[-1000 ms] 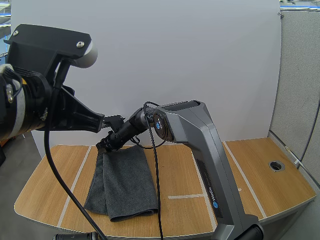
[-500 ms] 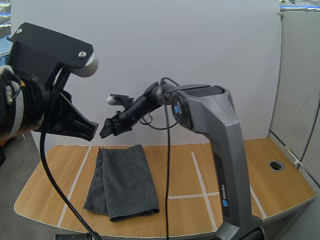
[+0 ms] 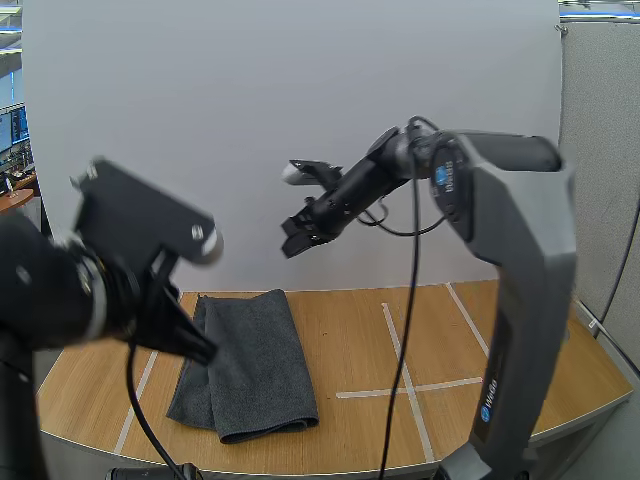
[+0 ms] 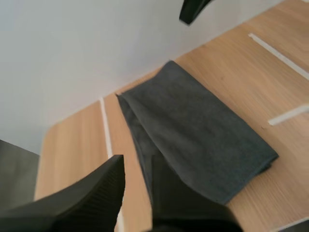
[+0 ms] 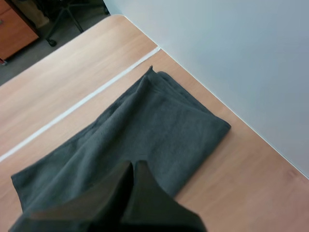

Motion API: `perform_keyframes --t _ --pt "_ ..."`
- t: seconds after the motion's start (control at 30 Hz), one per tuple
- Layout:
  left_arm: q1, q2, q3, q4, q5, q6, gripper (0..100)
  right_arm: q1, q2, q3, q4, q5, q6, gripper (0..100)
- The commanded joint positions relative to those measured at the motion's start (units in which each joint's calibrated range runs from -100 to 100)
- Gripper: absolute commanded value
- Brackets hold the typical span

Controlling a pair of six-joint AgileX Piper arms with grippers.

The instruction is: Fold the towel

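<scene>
Blurred left arm (image 3: 70,290) hides the towel's (image 3: 255,365) left edge.

Bright, even, diffuse light from overhead. Soft thin shadow beneath the folded dark grey cloth towel (image 3: 250,360) at 7 o'clock on the pale wooden table (image 3: 450,330). Dull sheen on the grey right arm (image 3: 520,250) at 3 o'clock.

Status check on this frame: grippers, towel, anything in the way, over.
Left gripper open, empty, high over the towel. Right gripper shut on nothing, high above the table. Towel folded, lying flat. No obstruction seen.
</scene>
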Motion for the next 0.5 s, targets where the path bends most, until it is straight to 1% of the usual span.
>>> perform_keyframes --t 0.0,0.1,0.17,0.23,0.3,0.4,0.47 --pt "0.08 0.5 10.9 -5.2 -1.7 1.1 34 -3.7 -15.6 13.1 -5.5 1.2 -4.3 0" --pt "0.08 3.3 13.7 -4.8 -2.1 2.2 34 -5.7 -21.1 17.9 -6.8 1.2 -4.7 0" --pt "0.08 6.1 14.2 -4.7 -2.8 2.8 34 -7.4 -25.0 21.3 -6.9 1.2 -6.4 0" --pt "0.08 9.9 14.2 -4.8 -6.1 3.6 35 -9.1 -28.3 24.5 -6.8 1.2 -7.2 0" --pt "0.08 14.2 14.2 -4.9 -8.9 4.3 40 -10.6 -32.0 27.8 -6.6 1.2 -8.4 0" --pt "0.08 20.8 14.2 -5.6 -12.9 5.9 53 -12.5 -37.5 32.5 -6.4 1.2 -9.9 0" --pt "0.08 25.7 14.2 -7.9 -15.1 7.9 61 -13.5 -41.2 35.4 -6.4 1.2 -10.0 0"
